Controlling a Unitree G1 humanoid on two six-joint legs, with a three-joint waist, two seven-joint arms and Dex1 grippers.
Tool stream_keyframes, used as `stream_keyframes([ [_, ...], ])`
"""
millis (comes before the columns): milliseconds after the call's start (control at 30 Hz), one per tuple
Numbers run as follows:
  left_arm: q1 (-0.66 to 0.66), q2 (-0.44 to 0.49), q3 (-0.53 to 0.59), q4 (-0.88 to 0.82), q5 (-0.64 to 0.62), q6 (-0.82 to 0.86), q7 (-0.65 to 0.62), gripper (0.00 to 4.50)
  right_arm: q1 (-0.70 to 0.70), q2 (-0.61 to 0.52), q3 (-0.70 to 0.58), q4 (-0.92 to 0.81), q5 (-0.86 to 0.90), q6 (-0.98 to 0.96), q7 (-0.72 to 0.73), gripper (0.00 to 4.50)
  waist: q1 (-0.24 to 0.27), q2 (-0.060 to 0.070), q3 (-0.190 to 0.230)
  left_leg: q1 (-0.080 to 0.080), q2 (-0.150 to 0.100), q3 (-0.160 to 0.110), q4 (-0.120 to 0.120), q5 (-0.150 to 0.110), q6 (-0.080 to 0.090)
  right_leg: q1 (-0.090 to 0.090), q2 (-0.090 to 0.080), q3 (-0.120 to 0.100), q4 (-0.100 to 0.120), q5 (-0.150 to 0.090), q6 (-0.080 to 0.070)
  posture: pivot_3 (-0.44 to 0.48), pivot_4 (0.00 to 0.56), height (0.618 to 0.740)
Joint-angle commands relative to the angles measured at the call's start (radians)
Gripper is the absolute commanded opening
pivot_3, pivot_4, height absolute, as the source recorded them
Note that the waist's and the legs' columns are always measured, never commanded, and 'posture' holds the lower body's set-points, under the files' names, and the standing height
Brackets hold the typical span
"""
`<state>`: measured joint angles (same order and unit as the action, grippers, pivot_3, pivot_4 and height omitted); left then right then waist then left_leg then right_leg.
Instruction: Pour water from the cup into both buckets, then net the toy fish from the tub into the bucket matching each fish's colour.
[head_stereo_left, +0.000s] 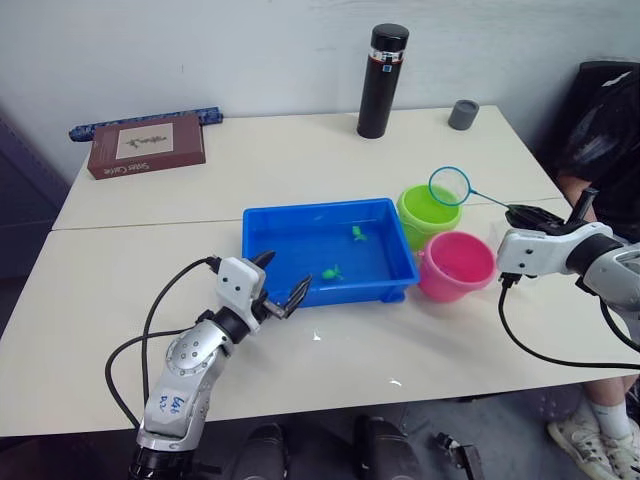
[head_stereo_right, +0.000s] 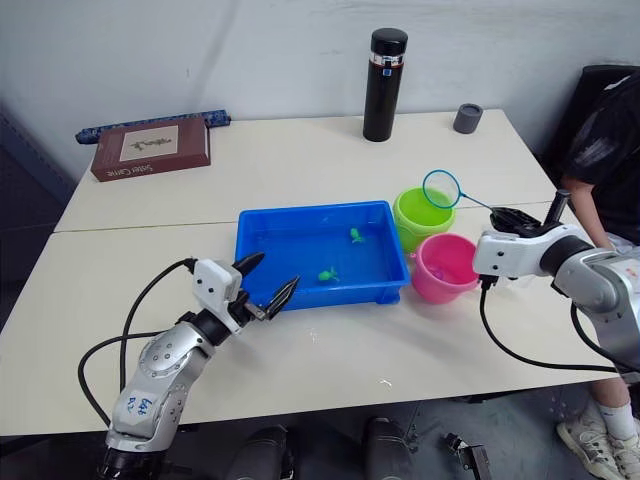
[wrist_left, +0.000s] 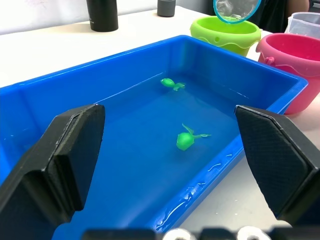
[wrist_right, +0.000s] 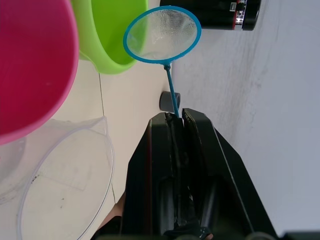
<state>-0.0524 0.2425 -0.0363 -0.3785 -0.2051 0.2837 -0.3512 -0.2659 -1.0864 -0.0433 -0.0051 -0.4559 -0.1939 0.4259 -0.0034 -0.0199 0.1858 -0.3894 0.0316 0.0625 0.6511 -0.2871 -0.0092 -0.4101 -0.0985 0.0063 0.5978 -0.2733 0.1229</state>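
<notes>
The blue tub (head_stereo_left: 262, 232) holds water and two green toy fish (head_stereo_left: 357, 233) (head_stereo_left: 331, 271). At its right stand the lime green bucket (head_stereo_left: 418, 222) and the pink bucket (head_stereo_left: 457, 265). The net (head_stereo_left: 449, 186), a blue hoop, hangs over the green bucket's far rim. My right gripper (head_stereo_left: 522, 213) is shut on the net's thin handle, right of the pink bucket. The clear cup (wrist_right: 60, 185) stands beside the pink bucket, close under that gripper. My left gripper (head_stereo_left: 287, 270) is open at the tub's near left corner, holding nothing.
A tall black flask (head_stereo_left: 383, 80) and a small grey cap (head_stereo_left: 463, 114) stand at the back right of the table. A brown book (head_stereo_left: 146, 145) lies at the back left. A person in dark clothes (head_stereo_left: 605, 120) sits at the right edge.
</notes>
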Motion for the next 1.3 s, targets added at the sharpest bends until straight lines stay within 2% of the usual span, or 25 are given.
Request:
stream_keyframes([
  [33, -0.012, -0.004, -0.004, -0.017, 0.001, -0.015, 0.001, 4.46, -0.057, 0.025, -0.045, -0.001, 0.037, 0.049, 0.007, 0.0, -0.003, 0.0, 0.0, 0.0, 0.0, 0.0, 0.0, 0.0, 0.0, 0.0, 0.0, 0.0, 0.0, 0.0, 0.0, 0.0, 0.15, 0.74],
  [200, -0.011, -0.004, -0.004, -0.022, 0.001, -0.01, 0.004, 4.46, -0.14, 0.137, -0.088, -0.109, 0.243, 0.32, 0.148, 0.0, -0.003, 0.0, 0.0, 0.001, 0.001, 0.0, 0.0, 0.0, -0.001, 0.0, 0.001, 0.0, 0.002, 0.0, 0.0, 0.0, 0.15, 0.74],
  [333, -0.004, -0.004, -0.004, -0.032, 0.004, 0.0, 0.013, 4.46, -0.242, 0.279, -0.109, -0.358, 0.543, 0.845, 0.265, 0.0, -0.006, 0.0, 0.0, 0.001, 0.001, -0.001, 0.0, 0.0, -0.001, 0.0, 0.001, 0.0, 0.003, 0.0, 0.0, 0.0, 0.15, 0.74],
  [500, 0.003, -0.005, -0.006, -0.042, 0.007, 0.005, 0.023, 4.46, -0.344, 0.336, -0.127, -0.526, 0.772, 1.31, 0.293, 0.0, 0.005, 0.0, 0.0, 0.0, 0.001, -0.004, 0.001, 0.0, -0.001, 0.0, -0.001, -0.001, 0.005, 0.0, -0.001, 0.0, 0.15, 0.74],
  [667, 0.013, -0.009, -0.008, -0.048, 0.008, 0.003, 0.032, 4.46, -0.376, 0.381, -0.164, -0.596, 0.896, 1.558, 0.258, 0.0, 0.003, 0.0, 0.0, -0.001, 0.0, -0.011, 0.0, 0.0, 0.001, -0.001, -0.005, -0.002, 0.004, -0.001, -0.001, 0.0, 0.15, 0.74],
  [833, 0.022, -0.016, -0.012, -0.053, 0.011, 0.0, 0.039, 4.46, -0.3, 0.425, -0.163, -0.674, 0.95, 1.656, 0.209, 0.0, 0.003, 0.0, 0.0, -0.001, -0.001, -0.012, 0.0, 0.0, 0.001, -0.001, -0.004, -0.003, 0.003, -0.001, -0.002, 0.0, 0.15, 0.74],
  [1033, 0.026, -0.018, -0.011, -0.055, 0.015, -0.006, 0.04, 4.46, -0.222, 0.484, -0.158, -0.682, 0.967, 1.688, 0.143, 0.0, 0.001, 0.0, 0.0, -0.001, -0.001, -0.011, 0.0, 0.0, 0.001, -0.001, -0.003, -0.003, 0.004, -0.001, -0.002, 0.0, 0.15, 0.74],
  [1300, 0.033, -0.008, -0.002, -0.069, 0.015, 0.0, 0.041, 4.46, -0.204, 0.565, -0.156, -0.652, 0.979, 1.722, 0.079, 0.0, 0.0, 0.0, 0.0, -0.001, 0.0, -0.011, 0.0, 0.0, 0.001, -0.001, -0.002, -0.003, 0.004, -0.001, -0.002, 0.0, 0.15, 0.74],
])
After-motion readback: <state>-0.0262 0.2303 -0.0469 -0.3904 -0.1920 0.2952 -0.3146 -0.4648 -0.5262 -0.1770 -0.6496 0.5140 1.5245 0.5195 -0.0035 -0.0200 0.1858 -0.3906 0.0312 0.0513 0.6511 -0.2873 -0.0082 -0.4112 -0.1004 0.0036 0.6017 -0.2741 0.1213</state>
